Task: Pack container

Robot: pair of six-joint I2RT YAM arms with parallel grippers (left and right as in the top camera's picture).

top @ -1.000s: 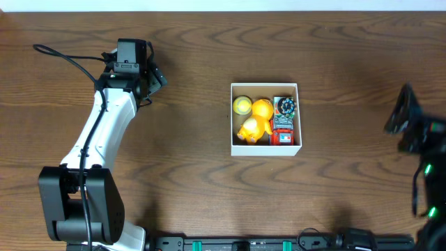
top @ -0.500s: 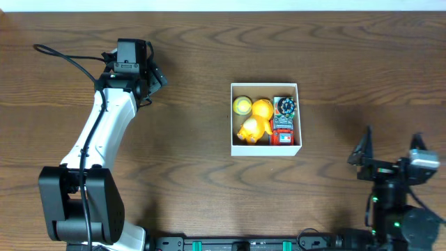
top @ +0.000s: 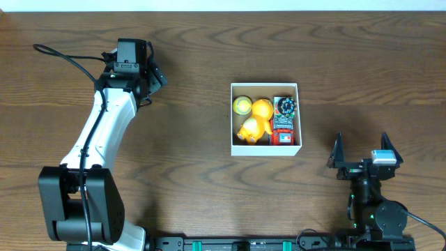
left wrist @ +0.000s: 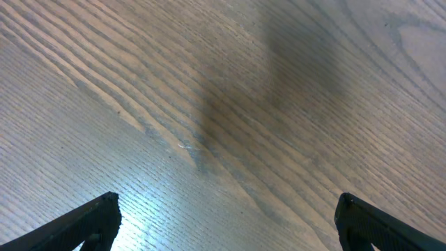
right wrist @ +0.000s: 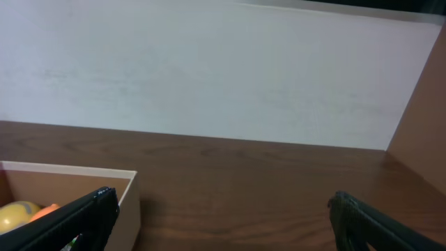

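Observation:
The container (top: 265, 149), a shallow white box with a brown inside, sits at the middle of the table. It holds yellow and orange toys (top: 252, 117) and a red toy (top: 283, 127). My left gripper (top: 155, 77) is open and empty at the far left, well away from the box; its wrist view (left wrist: 226, 216) shows only bare wood between the fingertips. My right gripper (top: 361, 149) is open and empty at the front right, to the right of the box. In the right wrist view (right wrist: 223, 209) the container's corner (right wrist: 129, 192) and a yellow toy (right wrist: 17, 213) show at lower left.
The wooden table (top: 195, 174) spreads all round the box. The left arm's white link (top: 104, 132) runs from its base (top: 77, 209) at the front left. A pale wall (right wrist: 209, 70) stands beyond the table's far edge.
My right arm has swung from the table's right edge to the front right and now stands with its open fingers spread. The left arm and the box have not moved.

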